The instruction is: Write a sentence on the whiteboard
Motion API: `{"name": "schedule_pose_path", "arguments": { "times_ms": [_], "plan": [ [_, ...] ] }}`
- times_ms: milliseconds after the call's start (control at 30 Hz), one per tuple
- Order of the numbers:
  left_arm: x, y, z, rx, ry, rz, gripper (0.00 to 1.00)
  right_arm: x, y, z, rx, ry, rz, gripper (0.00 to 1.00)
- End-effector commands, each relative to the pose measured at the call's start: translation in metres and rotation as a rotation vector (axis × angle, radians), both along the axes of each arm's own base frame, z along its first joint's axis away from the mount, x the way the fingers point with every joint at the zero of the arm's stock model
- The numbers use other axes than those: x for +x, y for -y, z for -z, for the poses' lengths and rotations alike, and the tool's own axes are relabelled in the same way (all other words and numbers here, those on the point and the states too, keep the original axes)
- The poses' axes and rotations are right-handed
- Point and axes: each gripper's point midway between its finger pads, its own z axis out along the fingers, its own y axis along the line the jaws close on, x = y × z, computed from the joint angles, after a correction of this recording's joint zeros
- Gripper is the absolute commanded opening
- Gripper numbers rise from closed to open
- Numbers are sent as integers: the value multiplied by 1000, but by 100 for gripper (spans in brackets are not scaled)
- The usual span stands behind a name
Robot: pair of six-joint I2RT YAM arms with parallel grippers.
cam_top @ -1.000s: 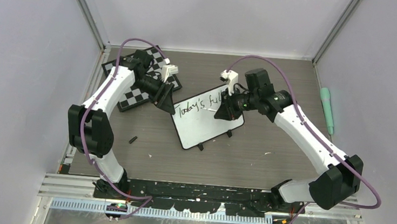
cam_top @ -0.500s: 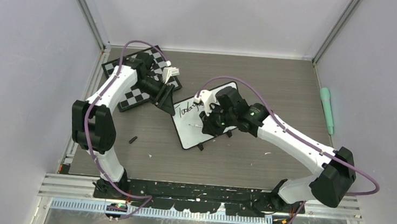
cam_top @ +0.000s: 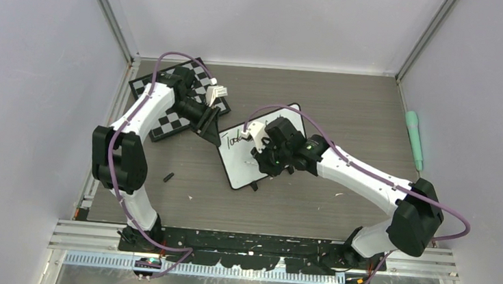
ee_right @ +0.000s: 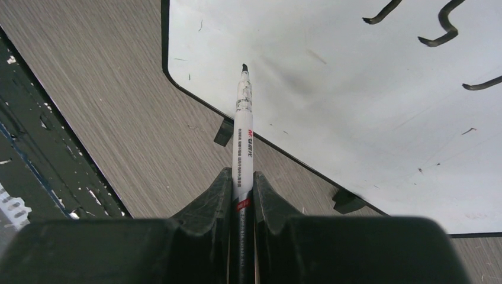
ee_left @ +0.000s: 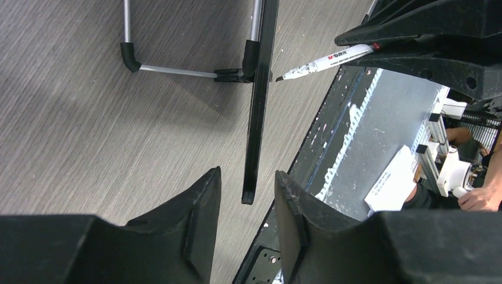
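Pinching a marker [ee_right: 243,127] between closed fingers, my right gripper [ee_right: 243,174] holds its tip at the whiteboard [ee_right: 355,106], part of the sentence [cam_top: 234,139] showing, on the table [cam_top: 348,102] near the chessboard [cam_top: 168,124]; my left gripper [ee_left: 248,173] straddles its edge, jaws apart.

One whiteboard [cam_top: 241,167], one chessboard [cam_top: 162,127] and one marker [ee_right: 243,133].

Whiteboard [cam_top: 243,170] white, black-framed; chessboard [cam_top: 166,128] black-and-white checkered; marker [ee_right: 243,136] white; table [cam_top: 348,109] grey woodgrain.
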Motion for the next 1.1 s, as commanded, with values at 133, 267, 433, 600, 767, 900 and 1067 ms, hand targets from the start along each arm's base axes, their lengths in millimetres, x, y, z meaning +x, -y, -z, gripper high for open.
{"name": "schedule_pose_path", "arguments": {
  "times_ms": [133, 267, 433, 600, 767, 900, 1067],
  "plan": [
    [3, 5, -13, -38, 29, 12, 33, 14, -3, -9, 6, 70, 25, 0],
    [3, 5, -13, -36, 29, 13, 28, 17, -5, -11, 9, 82, 33, 0],
    [3, 5, -12, -35, 29, 14, 24, 20, -6, -9, 2, 83, 35, 0],
    [2, 5, -12, -34, 29, 15, 22, 23, -9, -9, 8, 85, 43, 0],
    [2, 5, -13, -34, 31, 17, 22, 22, -13, -10, 16, 83, 36, 0],
    [2, 5, -13, -34, 33, 18, 21, 20, -15, -5, 4, 72, 24, 0],
    [2, 4, -13, -32, 35, 20, 20, 15, -13, 5, -24, 50, 10, 0]
  ]
}}
